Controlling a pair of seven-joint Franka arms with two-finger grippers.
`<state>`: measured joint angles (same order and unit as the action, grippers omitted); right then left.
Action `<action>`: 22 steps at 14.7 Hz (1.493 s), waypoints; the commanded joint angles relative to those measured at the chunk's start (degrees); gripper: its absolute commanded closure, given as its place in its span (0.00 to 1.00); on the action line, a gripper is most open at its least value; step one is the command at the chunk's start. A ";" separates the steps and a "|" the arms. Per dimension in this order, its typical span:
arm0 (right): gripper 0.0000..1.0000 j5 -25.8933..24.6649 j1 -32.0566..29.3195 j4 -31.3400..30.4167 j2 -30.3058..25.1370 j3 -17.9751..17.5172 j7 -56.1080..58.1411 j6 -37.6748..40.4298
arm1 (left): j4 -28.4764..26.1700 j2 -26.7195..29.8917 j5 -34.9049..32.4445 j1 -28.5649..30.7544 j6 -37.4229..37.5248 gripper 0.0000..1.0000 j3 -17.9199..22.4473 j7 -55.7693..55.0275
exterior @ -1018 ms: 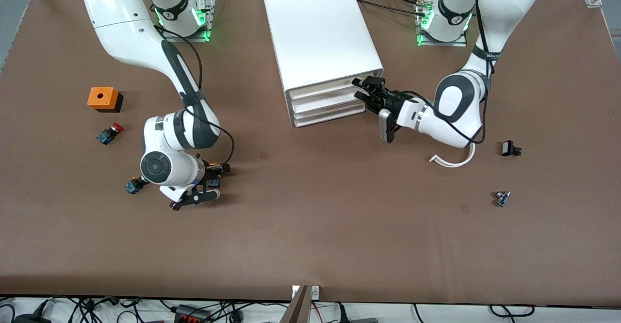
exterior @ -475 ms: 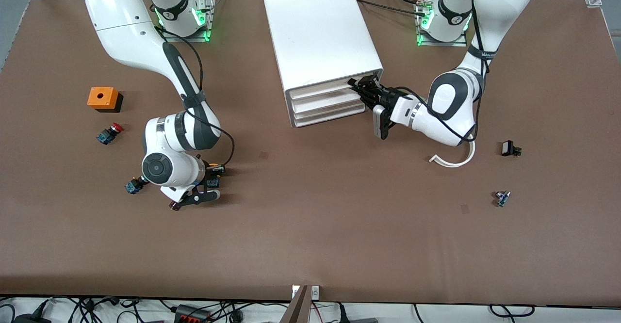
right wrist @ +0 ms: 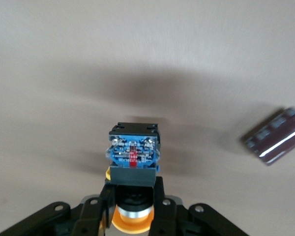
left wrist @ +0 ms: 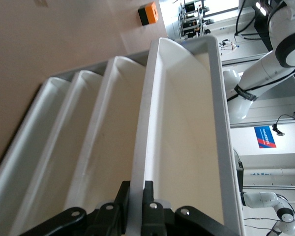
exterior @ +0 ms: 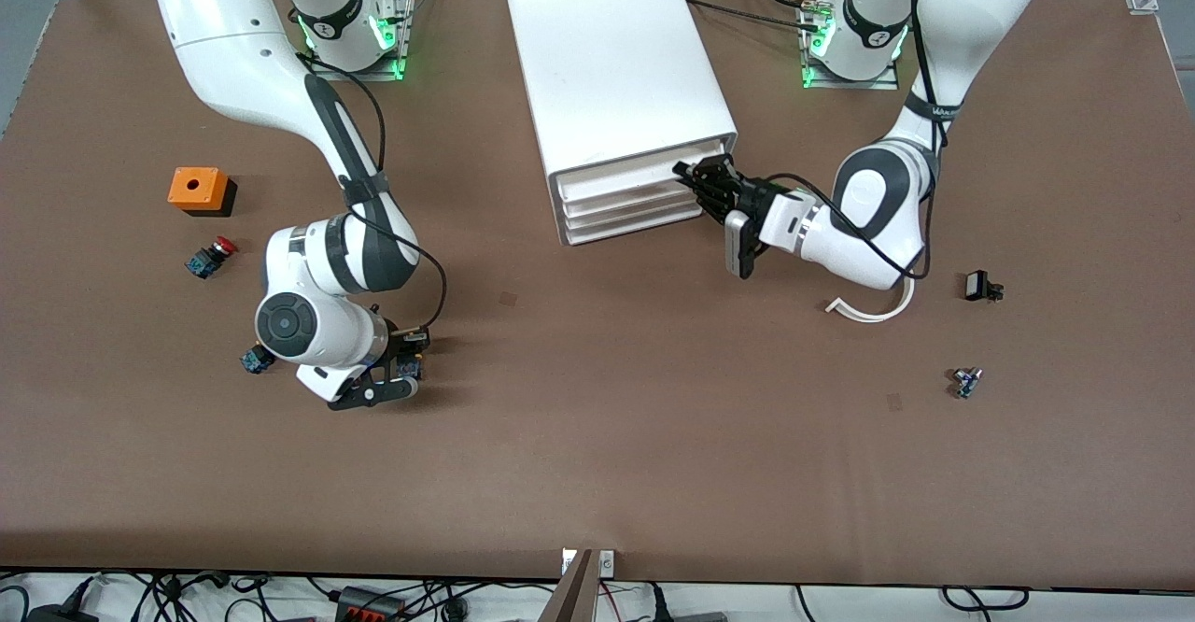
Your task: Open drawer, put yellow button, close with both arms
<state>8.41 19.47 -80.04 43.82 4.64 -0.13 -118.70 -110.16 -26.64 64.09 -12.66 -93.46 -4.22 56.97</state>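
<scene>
The white cabinet (exterior: 616,62) stands mid-table near the bases. Its top drawer (exterior: 625,176) sticks out a little past the three lower ones. My left gripper (exterior: 698,183) is at the end of the drawer front nearest the left arm. In the left wrist view it (left wrist: 136,201) is shut on the drawer's front wall (left wrist: 140,137). My right gripper (exterior: 409,367) is low over the table toward the right arm's end. In the right wrist view it (right wrist: 132,209) is shut on the yellow button (right wrist: 132,152), whose yellow cap (right wrist: 132,222) sits between the fingers.
An orange box (exterior: 198,190), a red-capped switch (exterior: 211,258) and another small switch (exterior: 254,359) lie toward the right arm's end. A white curved strip (exterior: 873,309), a black part (exterior: 980,286) and a small part (exterior: 966,381) lie toward the left arm's end. A dark cylinder lies near the button.
My left gripper went up to the top drawer's front and shut on it, then drew back slightly. My right wrist turned and shifted a little, and the gripper shut on the yellow button.
</scene>
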 commanded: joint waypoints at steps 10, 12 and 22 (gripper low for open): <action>1.00 0.99 8.21 19.05 -8.30 -0.33 -7.51 18.59 | 19.63 -12.13 -4.06 3.51 -0.41 0.00 2.63 -1.07; 1.00 0.99 12.59 19.04 -9.71 -0.33 -10.74 18.59 | 19.63 -11.43 -4.07 4.84 0.29 0.00 2.55 -1.33; 1.00 1.52 26.40 20.98 -6.12 -0.33 -28.61 11.12 | 28.59 -3.70 -29.07 5.54 14.26 0.00 2.72 -33.92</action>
<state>9.04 44.30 -60.39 36.05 3.86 -26.86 -106.57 -82.88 -32.18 41.62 -7.10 -81.41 -1.70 27.67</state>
